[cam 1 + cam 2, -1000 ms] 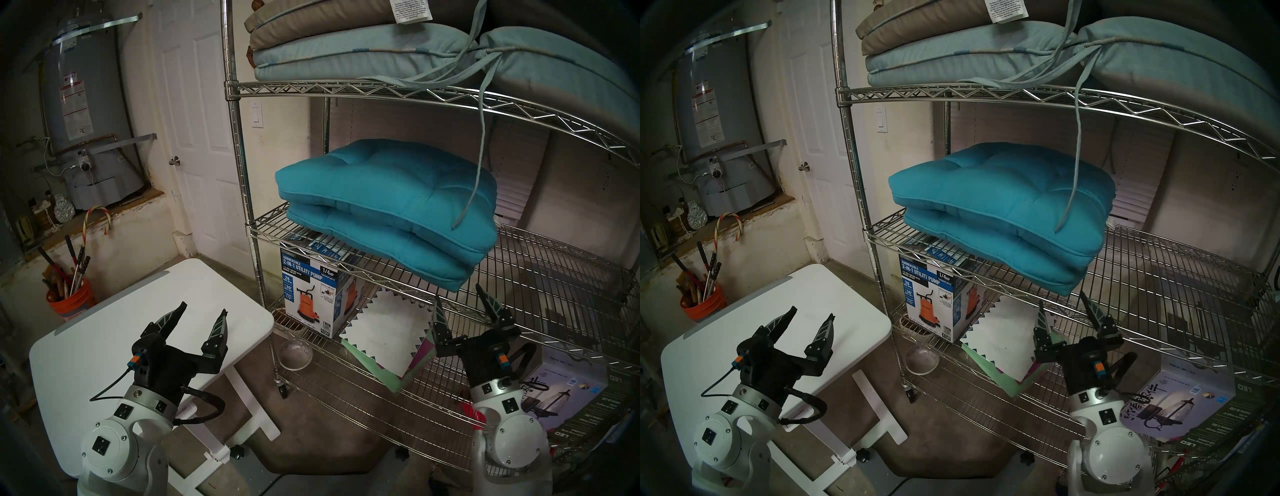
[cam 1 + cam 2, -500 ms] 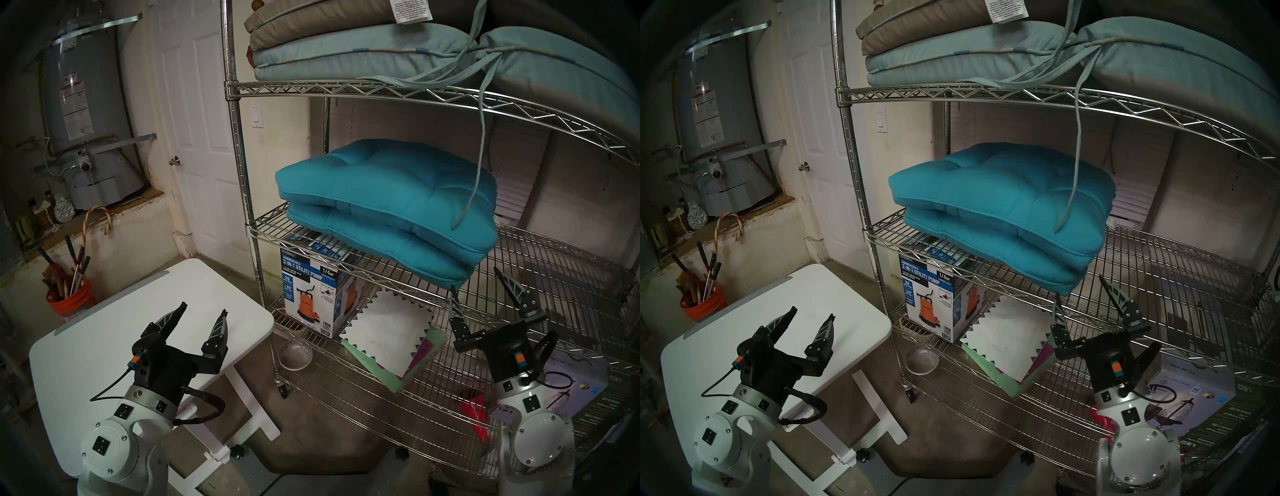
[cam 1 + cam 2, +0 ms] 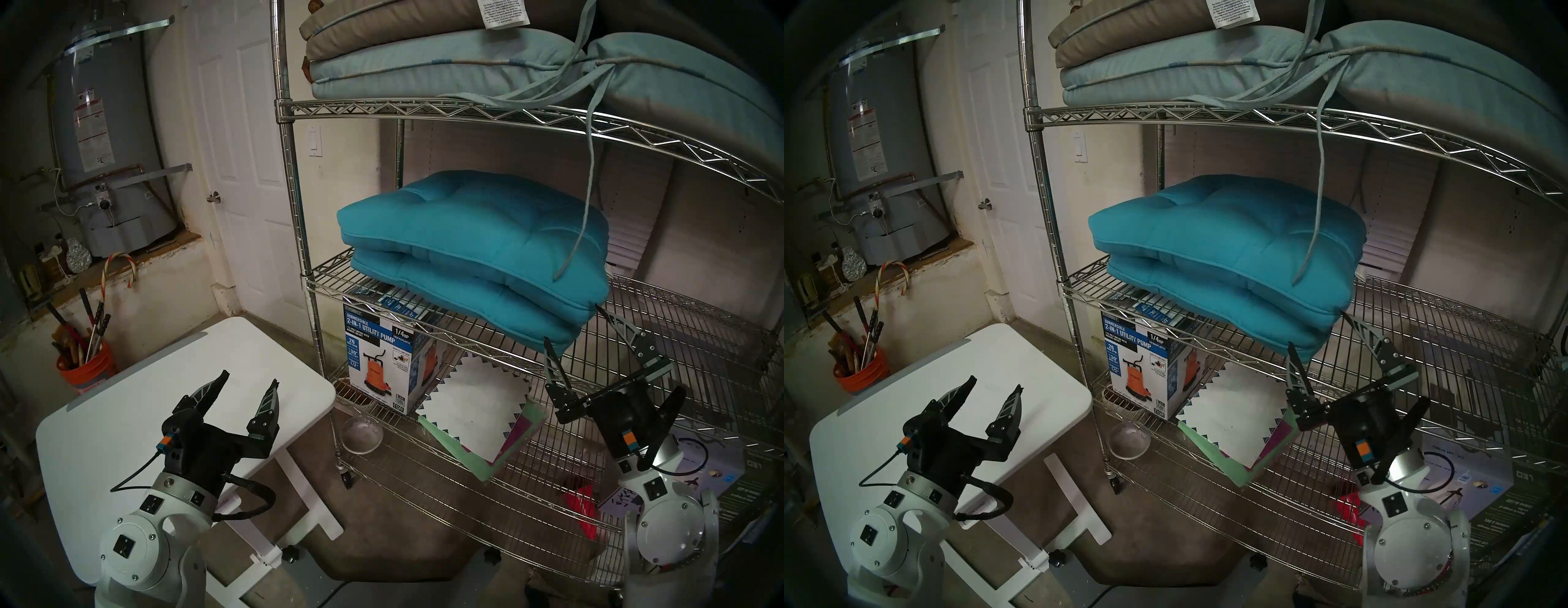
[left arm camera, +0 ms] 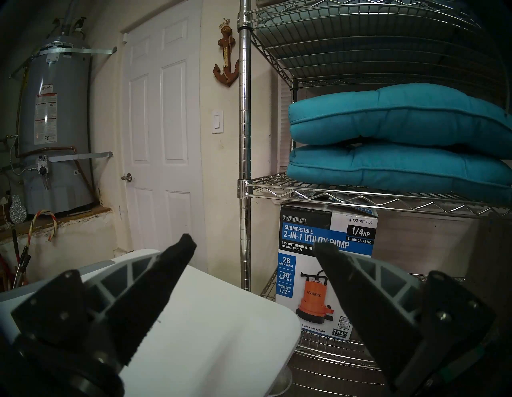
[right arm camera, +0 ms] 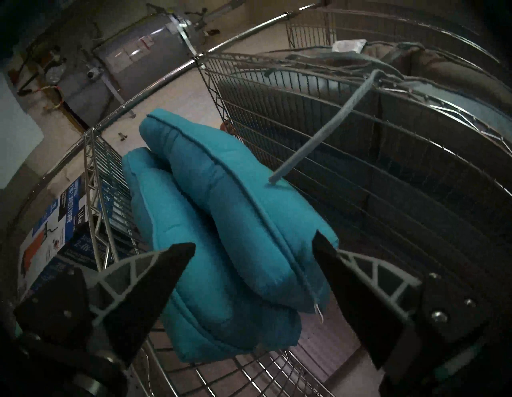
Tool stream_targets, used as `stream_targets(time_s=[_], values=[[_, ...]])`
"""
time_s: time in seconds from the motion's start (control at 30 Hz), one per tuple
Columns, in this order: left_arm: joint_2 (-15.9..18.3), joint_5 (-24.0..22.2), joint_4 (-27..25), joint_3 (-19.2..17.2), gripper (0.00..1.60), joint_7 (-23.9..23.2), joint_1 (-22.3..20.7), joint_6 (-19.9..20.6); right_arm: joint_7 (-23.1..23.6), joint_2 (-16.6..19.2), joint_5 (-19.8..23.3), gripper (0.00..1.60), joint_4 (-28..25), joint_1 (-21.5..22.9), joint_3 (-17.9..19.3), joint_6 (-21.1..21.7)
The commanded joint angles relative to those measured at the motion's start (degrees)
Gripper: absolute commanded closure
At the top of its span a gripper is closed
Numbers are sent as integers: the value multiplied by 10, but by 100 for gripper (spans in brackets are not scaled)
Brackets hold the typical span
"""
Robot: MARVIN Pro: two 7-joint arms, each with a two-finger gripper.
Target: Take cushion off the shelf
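- The shelf (image 3: 466, 111) is standing at the right of the scene; its wire tiers are running from a chrome post (image 3: 292, 178) at the left off toward the far right.
- Two teal cushions are lying stacked on the middle tier; the top cushion (image 3: 475, 220) is resting flat on the bottom cushion (image 3: 466, 305); their near right corner is lying just behind the tier's front edge.
- The right gripper (image 3: 572, 326) is sitting at that corner, tilted upward, with its jaws spread wide; one fingertip is lying just below the bottom cushion's corner and the other just right of the seam between the two; it is gripping nothing; whether the tips are touching the fabric I cannot tell.
- In the right wrist view, the stacked corner is showing between the two fingers (image 5: 155, 280), with the top cushion (image 5: 235, 210) nearer the right finger.
- A pale tie cord (image 3: 587, 191) is hanging from the grey-blue cushions (image 3: 424, 63) on the upper tier; its end is lying against the top cushion.
- The left gripper (image 3: 250, 378) is hovering over the white table (image 3: 106, 424) at the near left, well apart from the shelf; its jaws are also gaping wide and it is carrying nothing.
- A pump box (image 3: 382, 361) is standing on the tier below the cushions, near the post; papers (image 3: 475, 407) are lying just right of it.
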Motion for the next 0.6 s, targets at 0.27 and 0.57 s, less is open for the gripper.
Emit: stream_targets(time_s=[0.27,0.57], values=[[-1,-1,-11,-1,0,1,0,-1,-3,42,-58,0,5,62,23,-17],[-1,-1,-11,-1,0,1,0,-1,-21,68,-119,0,16,68,57,-63]])
